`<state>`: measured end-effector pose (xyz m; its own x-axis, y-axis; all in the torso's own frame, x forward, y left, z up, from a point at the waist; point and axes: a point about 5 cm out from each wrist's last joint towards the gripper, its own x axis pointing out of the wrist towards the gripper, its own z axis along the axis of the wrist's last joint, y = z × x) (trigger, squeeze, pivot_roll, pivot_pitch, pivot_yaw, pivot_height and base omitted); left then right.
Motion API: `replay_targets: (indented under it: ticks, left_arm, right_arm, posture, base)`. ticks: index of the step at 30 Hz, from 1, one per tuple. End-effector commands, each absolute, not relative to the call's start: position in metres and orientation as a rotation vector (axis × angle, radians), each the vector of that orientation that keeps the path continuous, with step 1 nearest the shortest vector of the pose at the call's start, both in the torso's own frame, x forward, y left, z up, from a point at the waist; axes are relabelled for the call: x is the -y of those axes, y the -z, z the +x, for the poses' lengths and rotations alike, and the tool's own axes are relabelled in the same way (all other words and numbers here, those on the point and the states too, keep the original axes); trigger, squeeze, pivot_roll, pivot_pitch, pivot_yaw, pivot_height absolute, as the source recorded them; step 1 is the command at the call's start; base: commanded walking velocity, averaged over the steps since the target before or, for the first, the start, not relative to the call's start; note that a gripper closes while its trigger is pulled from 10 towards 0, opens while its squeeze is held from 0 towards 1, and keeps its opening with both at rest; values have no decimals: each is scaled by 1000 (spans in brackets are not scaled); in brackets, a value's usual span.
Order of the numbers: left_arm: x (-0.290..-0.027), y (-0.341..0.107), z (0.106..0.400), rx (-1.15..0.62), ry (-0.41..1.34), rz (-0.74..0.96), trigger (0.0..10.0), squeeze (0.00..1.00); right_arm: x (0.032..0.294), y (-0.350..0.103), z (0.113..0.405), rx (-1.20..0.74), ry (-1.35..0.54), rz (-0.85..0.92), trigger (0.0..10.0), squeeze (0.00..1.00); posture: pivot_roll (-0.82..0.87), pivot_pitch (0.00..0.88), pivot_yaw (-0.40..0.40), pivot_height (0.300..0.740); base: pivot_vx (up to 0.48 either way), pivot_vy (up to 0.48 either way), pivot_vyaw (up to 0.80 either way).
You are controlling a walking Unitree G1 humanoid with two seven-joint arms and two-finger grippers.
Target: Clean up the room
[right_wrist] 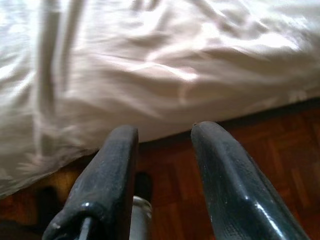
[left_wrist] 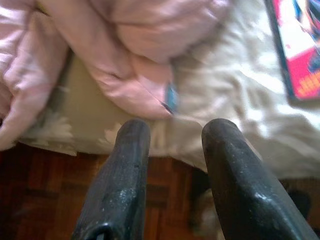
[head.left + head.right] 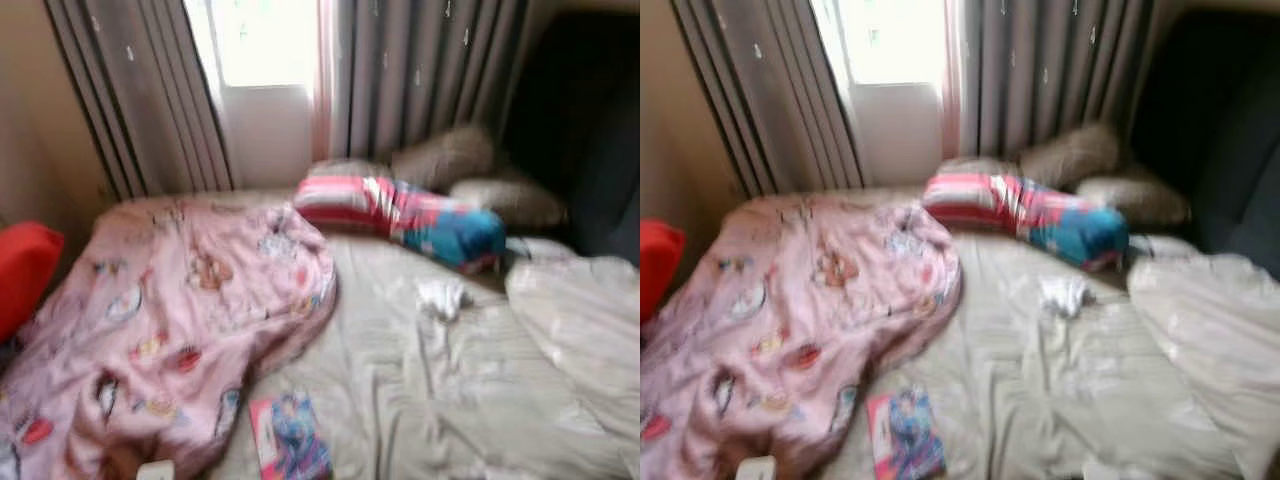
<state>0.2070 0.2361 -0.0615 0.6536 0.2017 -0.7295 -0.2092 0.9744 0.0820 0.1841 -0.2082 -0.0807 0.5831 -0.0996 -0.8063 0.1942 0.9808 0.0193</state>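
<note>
Bed [image 3: 440, 400]: pink blanket [image 3: 170, 330] crumpled; picture book [image 3: 290, 437] beside it. Left hand [image 2: 172, 130], right hand [image 1: 165, 131] both open, empty. Advised: close in on book first.

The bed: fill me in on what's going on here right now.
Nothing is being handled yet. The robot faces an untidy bed with a crumpled pink blanket on its left side, a striped pillow near the window, a small white cloth mid-bed and a colourful book by the near edge. The left gripper and the right gripper are both open and empty, over the floor at the bed's edge.
</note>
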Motion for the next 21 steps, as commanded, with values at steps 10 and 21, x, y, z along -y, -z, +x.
replay_targets:
  ticks: [10, 21]
  left_arm:
    - [-253, 63, 195, -840, -263, 12, 10000, 0]
    - [-253, 49, 218, -762, -238, -26, 10000, 0]
  right_arm:
    - [196, 76, 197, -890, 142, 153, 10000, 0]
    - [197, 75, 198, -875, 137, 149, 10000, 0]
  posture:
    - [-9, 0, 3, 740]
    - [-9, 0, 3, 740]
  base:
    - [0, 165, 128]
    - [0, 0, 0]
